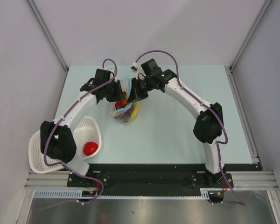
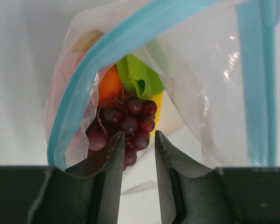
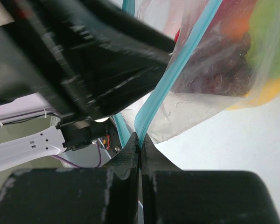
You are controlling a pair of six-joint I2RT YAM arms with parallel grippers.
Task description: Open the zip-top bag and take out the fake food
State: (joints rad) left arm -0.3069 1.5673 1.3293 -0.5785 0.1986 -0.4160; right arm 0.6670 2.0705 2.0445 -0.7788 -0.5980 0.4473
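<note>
Beyond the white mesh basket (image 1: 37, 158), farther from the arm bases, the zip-top bag (image 1: 126, 114) is standing between both grippers. The right gripper (image 3: 141, 138) is pinching the bag's teal zip strip (image 3: 177, 70), fingers pressed together. The left gripper (image 2: 136, 140) is sitting at the open mouth, jaws partly apart, with the grape bunch (image 2: 128, 121) lying beyond the tips; whether it is gripping cannot be told. An orange piece (image 2: 109, 86), a green piece (image 2: 140, 74) and a yellow piece (image 2: 158, 105) are lying behind the grapes. Inside the basket a red round piece (image 1: 90, 148) is resting.

The clear zip-top bag (image 2: 200, 84), teal mouth open, holds purple grapes (image 2: 128, 123), an orange ball (image 2: 109, 86) and a green piece (image 2: 140, 74).
</note>
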